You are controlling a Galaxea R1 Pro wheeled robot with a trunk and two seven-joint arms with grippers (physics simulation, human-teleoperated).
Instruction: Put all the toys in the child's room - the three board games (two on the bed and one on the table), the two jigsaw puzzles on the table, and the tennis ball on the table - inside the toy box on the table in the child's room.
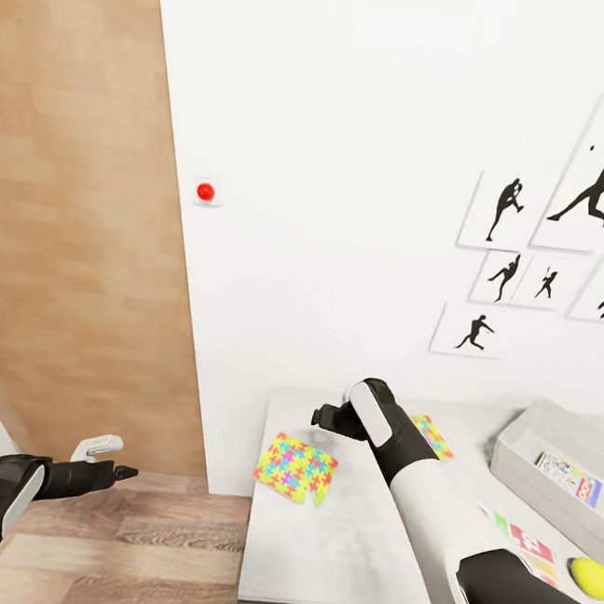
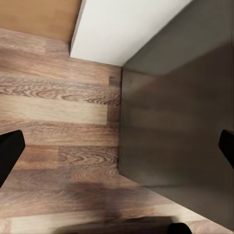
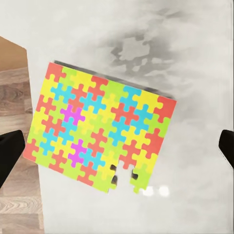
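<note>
In the head view the table [image 1: 339,550] stands against the white wall [image 1: 356,158] with the black athlete pictures [image 1: 592,185]. One jigsaw puzzle [image 1: 296,467] lies flat near the left edge of the table top, with one corner reaching over that edge. The right gripper [image 1: 324,417] hangs above the table just behind this puzzle, not touching it; from here I cannot tell how wide its fingers stand. A second jigsaw puzzle [image 1: 433,435] lies behind the right forearm and is partly hidden by it. At the right side the toy box [image 1: 528,459] sits on the table with one board game [image 1: 570,476] inside. In front of the box another board game [image 1: 523,543] lies on the table top, and the tennis ball [image 1: 590,577] rests just beside it. The left gripper [image 1: 106,461] is low, over the wood floor [image 1: 153,538], well apart from the table. A small red knob [image 1: 206,192] is on the wall.

The left wrist view shows the floor planks and a dark grey panel [image 2: 180,126]. The two black fingertips [image 2: 9,151] stand at opposite edges of the picture, spread wide, with nothing between them.

The right wrist view looks straight down on the first puzzle [image 3: 100,129], which has a notch in one edge that the head view shows too. The fingertips [image 3: 9,151] are wide apart and hold nothing.
</note>
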